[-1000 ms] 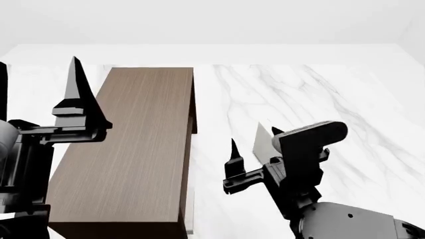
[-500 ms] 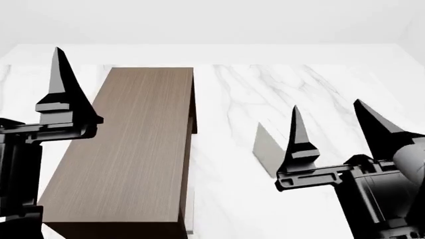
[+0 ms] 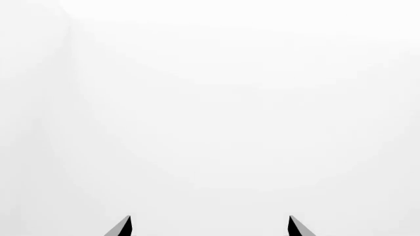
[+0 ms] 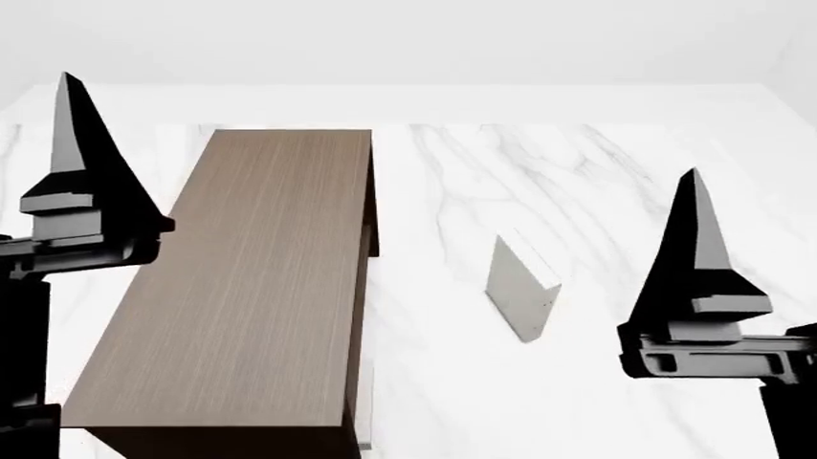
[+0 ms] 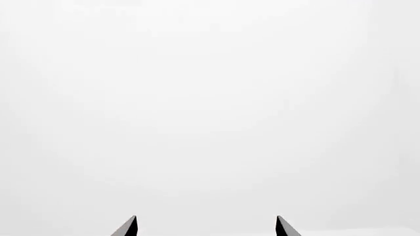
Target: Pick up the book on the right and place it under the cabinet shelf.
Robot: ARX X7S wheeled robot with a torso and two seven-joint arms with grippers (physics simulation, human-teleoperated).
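One dark wood cabinet shelf (image 4: 243, 287), one greyish-white book (image 4: 522, 290), one marble table (image 4: 575, 172), two grippers

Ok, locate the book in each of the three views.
Head view: the book stands on the marble table, right of the cabinet.
Left wrist view: not in it.
Right wrist view: not in it.
Shared landmark: none; the wrist views show only pincer tips against blank white.

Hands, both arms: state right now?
Left hand: open, holding nothing; only blank white between its fingertips.
Right hand: open, holding nothing; the book lies apart on the marble table.
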